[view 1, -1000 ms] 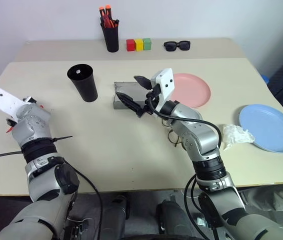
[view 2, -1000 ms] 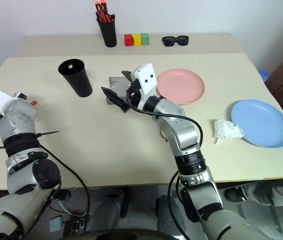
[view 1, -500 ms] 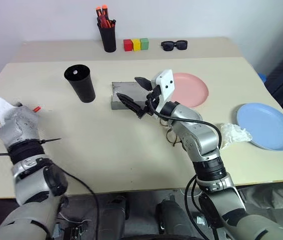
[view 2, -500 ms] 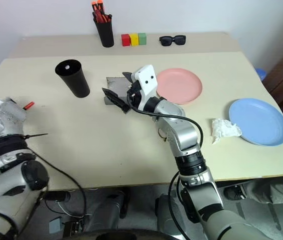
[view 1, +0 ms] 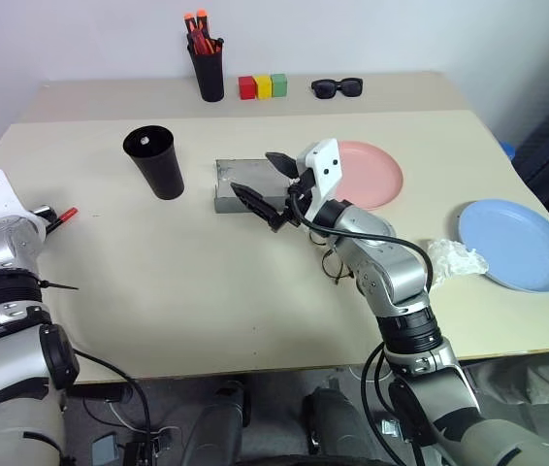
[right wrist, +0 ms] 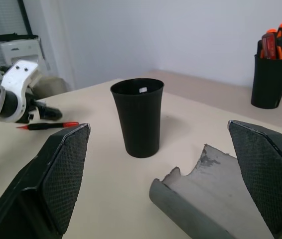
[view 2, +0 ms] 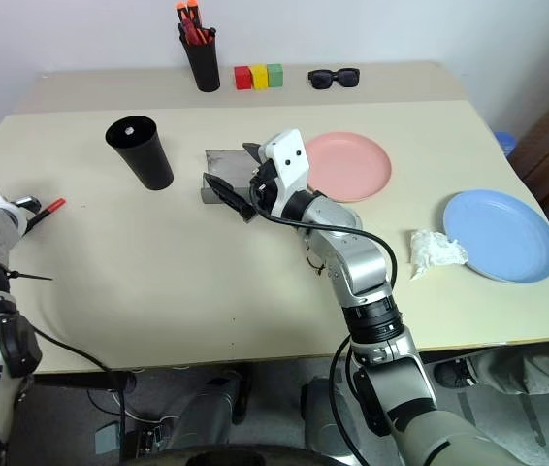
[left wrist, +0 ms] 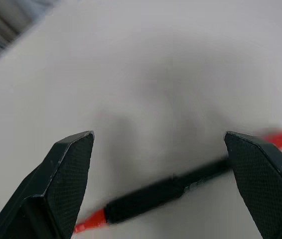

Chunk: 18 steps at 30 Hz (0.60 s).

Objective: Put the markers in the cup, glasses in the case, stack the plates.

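A dark marker with red ends (left wrist: 166, 191) lies on the table at the far left, its red cap (view 1: 66, 212) poking out past my left gripper (view 1: 44, 217). That gripper hangs open just over the marker, one finger on each side. The black cup (view 1: 156, 160) stands upright with a small white thing inside. My right gripper (view 1: 263, 181) hovers open above the grey case (view 1: 222, 186). The wire glasses (view 1: 332, 262) lie half hidden under my right forearm. The pink plate (view 1: 376, 175) and the blue plate (view 1: 515, 245) lie apart on the right.
At the back stand a slim pen cup with orange-tipped markers (view 1: 209, 70), three coloured blocks (view 1: 263, 86) and black sunglasses (view 1: 338, 88). A crumpled white tissue (view 1: 457, 260) lies beside the blue plate.
My left arm has swung outward to the left and its wrist has rolled, so the gripper now faces the marker. The right arm has kept still. The view shifted slightly.
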Motion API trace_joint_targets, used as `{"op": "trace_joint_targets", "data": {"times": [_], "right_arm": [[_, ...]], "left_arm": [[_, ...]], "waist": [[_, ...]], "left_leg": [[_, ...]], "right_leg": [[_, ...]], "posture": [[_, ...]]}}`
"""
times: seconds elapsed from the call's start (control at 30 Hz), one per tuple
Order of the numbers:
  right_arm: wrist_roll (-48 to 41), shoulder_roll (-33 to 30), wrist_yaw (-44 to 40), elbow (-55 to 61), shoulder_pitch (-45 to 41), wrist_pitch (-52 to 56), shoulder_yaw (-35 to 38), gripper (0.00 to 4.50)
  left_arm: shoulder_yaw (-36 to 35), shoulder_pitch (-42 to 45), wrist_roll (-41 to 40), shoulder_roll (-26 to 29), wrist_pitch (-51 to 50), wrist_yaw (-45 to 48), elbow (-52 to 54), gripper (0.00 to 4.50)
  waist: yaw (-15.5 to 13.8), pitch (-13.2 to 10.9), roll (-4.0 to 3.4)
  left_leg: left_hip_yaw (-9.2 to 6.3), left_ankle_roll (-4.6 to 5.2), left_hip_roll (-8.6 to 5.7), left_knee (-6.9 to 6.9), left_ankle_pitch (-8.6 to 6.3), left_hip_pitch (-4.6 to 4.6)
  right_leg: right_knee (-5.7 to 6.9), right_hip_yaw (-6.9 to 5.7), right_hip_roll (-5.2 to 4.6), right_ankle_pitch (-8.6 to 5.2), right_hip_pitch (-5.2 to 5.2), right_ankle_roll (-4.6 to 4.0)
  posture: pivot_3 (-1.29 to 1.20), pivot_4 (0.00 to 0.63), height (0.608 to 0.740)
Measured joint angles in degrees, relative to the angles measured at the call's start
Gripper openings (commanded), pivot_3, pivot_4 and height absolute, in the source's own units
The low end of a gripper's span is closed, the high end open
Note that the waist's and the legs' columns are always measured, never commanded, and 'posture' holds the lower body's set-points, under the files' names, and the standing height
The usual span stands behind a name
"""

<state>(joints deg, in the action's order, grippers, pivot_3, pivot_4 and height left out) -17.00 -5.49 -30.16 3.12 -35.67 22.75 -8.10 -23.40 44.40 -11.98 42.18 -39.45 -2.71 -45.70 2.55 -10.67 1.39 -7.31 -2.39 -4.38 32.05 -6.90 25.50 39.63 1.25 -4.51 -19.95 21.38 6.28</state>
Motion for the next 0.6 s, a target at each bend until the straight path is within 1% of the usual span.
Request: {"op": "trace_joint_targets", "data": {"times": [0.13, 0.27, 0.4, 0.43, 0.5, 0.6], "right_arm": [[0.0, 0.0, 0.0, 0.0, 0.1, 0.0, 0.0, 4.50], [0.0, 0.0, 0.1, 0.1, 0.4, 0.0, 0.0, 4.50], [0.0, 0.0, 0.0, 0.1, 0.5, 0.0, -0.1, 4.50], [0.0, -0.1, 0.0, 0.1, 0.5, 0.0, -0.1, 4.50], [0.0, -0.1, -0.1, 0.1, 0.5, 0.0, -0.1, 4.50], [0.0, -0.1, -0.3, 0.1, 0.5, 0.0, -0.1, 4.50]], "left_arm": [[0.7, -2.9, -1.1, 1.6, -3.9, 7.2, 2.6, 4.30], [1.1, -5.7, -1.4, 1.6, -6.4, 11.0, 6.9, 4.30], [0.8, -14.5, -4.0, 1.7, -11.8, 15.5, 20.1, 4.30], [0.5, -16.0, -4.6, 1.6, -12.9, 16.3, 22.5, 4.07], [-0.2, -17.8, -5.4, 1.2, -14.6, 17.0, 25.5, 3.45], [-0.6, -19.0, -6.0, 0.2, -15.6, 17.3, 28.4, 1.95]], "waist": [[0.0, 0.0, -0.02], [-0.2, 0.0, -0.03], [0.0, 0.1, -0.11], [0.0, 0.1, -0.14], [-0.1, 0.1, -0.19], [-0.1, 0.1, -0.19]], "left_leg": [[0.02, 0.00, 0.00, -0.02, 0.00, -0.07], [-0.05, 0.00, 0.00, -0.01, -0.01, -0.10], [0.03, 0.03, 0.00, -0.07, -0.03, -0.11], [0.03, 0.03, 0.01, -0.07, -0.03, -0.11], [0.01, 0.02, 0.02, -0.06, -0.03, -0.16], [0.02, 0.02, 0.02, -0.06, -0.04, -0.17]], "right_leg": [[-0.02, 0.03, -0.04, 0.00, 0.00, 0.00], [-0.07, 0.00, -0.05, 0.00, 0.02, -0.01], [-0.10, 0.10, -0.17, 0.00, 0.01, -0.01], [-0.10, 0.10, -0.18, -0.01, 0.02, -0.01], [-0.10, 0.09, -0.17, 0.00, 0.01, -0.02], [-0.12, 0.09, -0.18, 0.00, 0.00, -0.02]], "posture": [[0.00, 0.150, 0.734], [0.00, 0.150, 0.734], [0.00, 0.150, 0.734], [0.00, 0.150, 0.734], [0.00, 0.150, 0.734], [0.00, 0.150, 0.734]]}}
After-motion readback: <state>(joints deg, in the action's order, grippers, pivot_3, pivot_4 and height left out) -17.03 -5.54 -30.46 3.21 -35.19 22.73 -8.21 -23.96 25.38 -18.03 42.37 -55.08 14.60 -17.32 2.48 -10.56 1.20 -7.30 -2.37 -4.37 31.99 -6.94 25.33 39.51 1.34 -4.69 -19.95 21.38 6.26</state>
